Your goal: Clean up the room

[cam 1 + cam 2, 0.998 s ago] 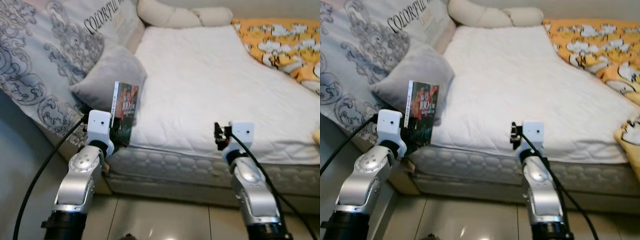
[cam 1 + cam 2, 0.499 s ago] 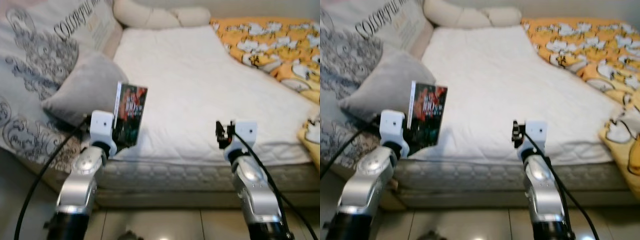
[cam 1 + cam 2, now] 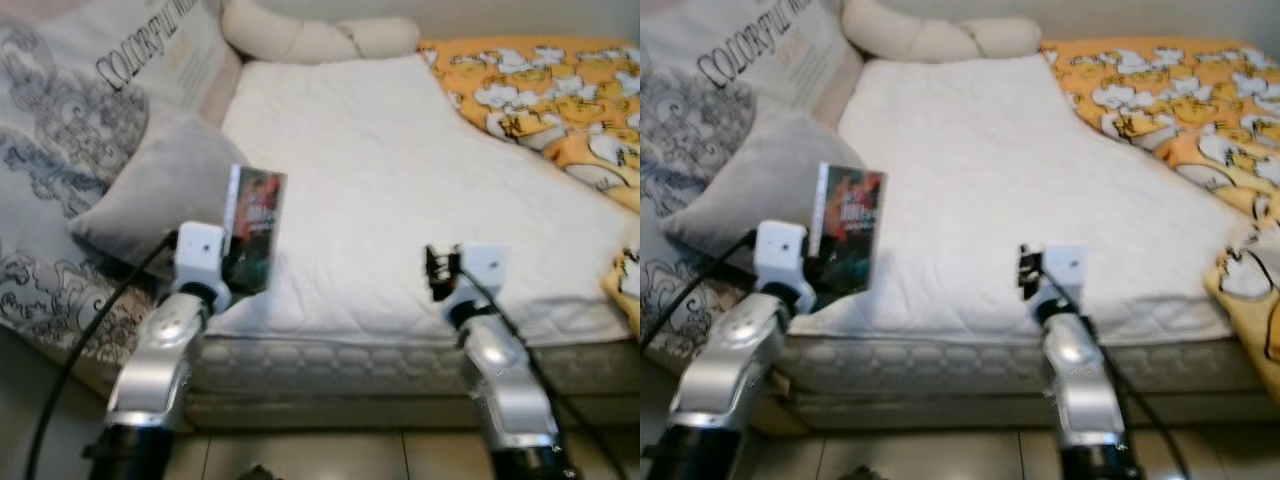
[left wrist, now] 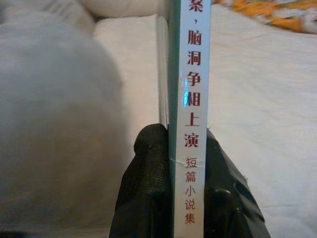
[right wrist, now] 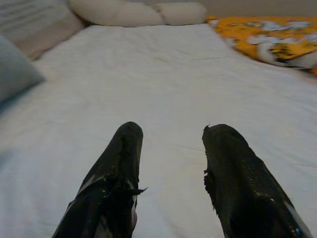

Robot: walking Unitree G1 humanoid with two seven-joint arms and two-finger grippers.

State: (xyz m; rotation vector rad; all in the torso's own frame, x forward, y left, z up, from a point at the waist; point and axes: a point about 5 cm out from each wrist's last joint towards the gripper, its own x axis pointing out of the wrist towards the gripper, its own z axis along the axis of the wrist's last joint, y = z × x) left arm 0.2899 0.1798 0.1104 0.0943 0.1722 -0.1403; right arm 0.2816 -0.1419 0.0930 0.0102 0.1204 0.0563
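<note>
The left gripper (image 4: 190,163) clamps a book (image 3: 253,228) upright at the bed's (image 3: 380,200) near left edge, beside a grey pillow (image 3: 160,190). The right gripper (image 5: 171,168) hovers with its fingers apart over the near edge.

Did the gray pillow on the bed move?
No. The gray pillow leans on the patterned pillow as before; the camera shifted.

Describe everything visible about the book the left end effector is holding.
The book is a thin paperback with a dark cover of red and green artwork and a white spine printed with red Chinese characters. It stands upright, its lower end clamped between the black fingers of the left end effector, above the near edge of the white mattress, beside a grey pillow.
</note>
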